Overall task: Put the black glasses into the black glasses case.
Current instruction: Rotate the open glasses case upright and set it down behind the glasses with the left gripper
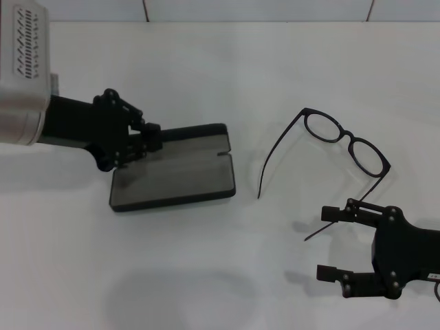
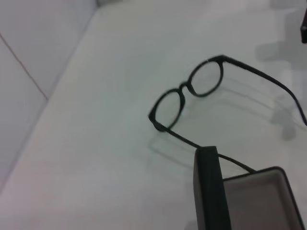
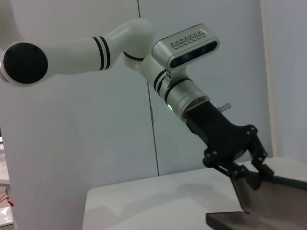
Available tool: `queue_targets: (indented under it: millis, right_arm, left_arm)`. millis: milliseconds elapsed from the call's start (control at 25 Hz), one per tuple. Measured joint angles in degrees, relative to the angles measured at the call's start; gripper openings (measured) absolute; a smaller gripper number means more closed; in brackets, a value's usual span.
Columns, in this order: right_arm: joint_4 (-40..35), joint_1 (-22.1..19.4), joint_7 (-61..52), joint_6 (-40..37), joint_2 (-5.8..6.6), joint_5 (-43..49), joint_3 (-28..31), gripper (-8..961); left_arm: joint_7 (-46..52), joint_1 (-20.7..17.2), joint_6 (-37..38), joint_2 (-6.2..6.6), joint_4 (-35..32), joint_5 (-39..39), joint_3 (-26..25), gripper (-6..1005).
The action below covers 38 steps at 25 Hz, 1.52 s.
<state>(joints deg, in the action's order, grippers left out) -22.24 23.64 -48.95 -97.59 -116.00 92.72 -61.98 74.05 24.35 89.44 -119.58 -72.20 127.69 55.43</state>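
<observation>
Case [image 1: 172,168] held open above the worktop [image 1: 206,275], lid pinched by left gripper [image 1: 141,143]; glasses [image 1: 330,148] unfolded well to its right, beyond wide-open right gripper [image 1: 330,244]; best lifted by the bridge, kept level.

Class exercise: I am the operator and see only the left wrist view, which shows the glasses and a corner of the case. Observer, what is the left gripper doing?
Observer: The left gripper has its jaws shut on the lid edge of the open case.
Operator: And the right gripper?
Observer: The right gripper sits on the near side of the glasses, jaws open, holding nothing.
Operator: Is anything inside the case?
Observer: No. Its whole grey lining is bare, and the glasses lie on the table to the case's right, apart from it.
</observation>
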Motion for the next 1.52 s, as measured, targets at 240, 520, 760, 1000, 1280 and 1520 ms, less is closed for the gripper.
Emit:
queue_targets:
  millis: [240,520,760,1000,1280,1520]
  right_arm:
    - [0.0,0.0,0.0,0.0,0.06,0.0,0.0,816]
    - [0.0,0.0,0.0,0.0,0.0,0.0,-0.3,815]
    - [0.0,0.0,0.0,-0.1,-0.02,0.0,-0.4,814]
    - [0.0,0.1,0.0,-0.2,-0.06,0.0,-0.4,812]
    - [0.0,0.2,0.0,-0.3,-0.1,0.0,-0.4,811]
    - [0.0,0.2,0.0,-0.4,-0.11,0.0,-0.4,810]
  left_arm:
    - [-4.5,0.5,-6.0,-0.14,2.8,-1.6,2.4,244]
    - [-5.6,4.2,-11.8,-0.12,7.8,-1.5,5.3,260]
    - [-6.9,6.6,-14.0,-0.07,10.7,-1.2,5.3,274]
    - [-7.4,7.1,-16.4,0.0,11.0,-1.1,7.4,288]
    - [-7.7,7.9,-18.7,0.05,12.7,-1.1,8.3,305]
    - [-7.7,8.1,-19.2,0.09,13.1,-1.0,8.3,319]
